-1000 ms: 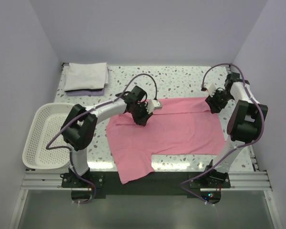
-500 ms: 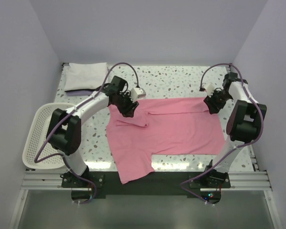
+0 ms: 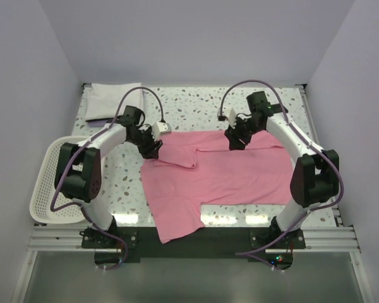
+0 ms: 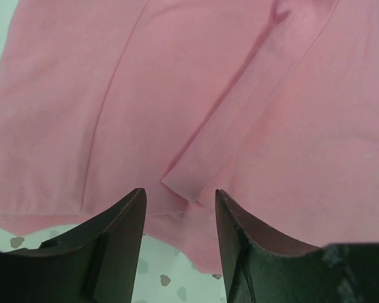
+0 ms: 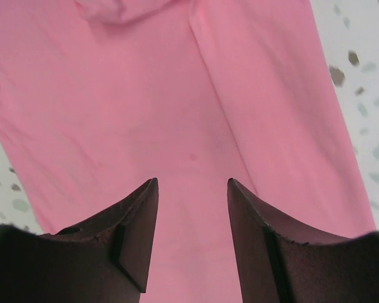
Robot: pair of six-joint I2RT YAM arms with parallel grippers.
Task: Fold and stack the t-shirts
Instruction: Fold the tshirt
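The pink t-shirt (image 3: pixel 234 170) lies spread on the speckled table, its far left sleeve folded in over the body and one sleeve hanging toward the near edge. My left gripper (image 3: pixel 153 150) is open over that folded sleeve corner (image 4: pixel 189 183) at the shirt's far left edge. My right gripper (image 3: pixel 232 141) is open and empty over the shirt's far edge, pink cloth (image 5: pixel 196 145) below its jaws. The folded white t-shirt (image 3: pixel 114 101) lies at the far left corner.
A white mesh basket (image 3: pixel 54 180) stands at the left edge of the table. The speckled tabletop (image 3: pixel 202 107) shows beyond the pink shirt. Grey walls close in on three sides.
My left gripper moved left along the shirt's far edge to the folded sleeve. My right gripper moved left from the shirt's far right corner toward the middle of the far edge.
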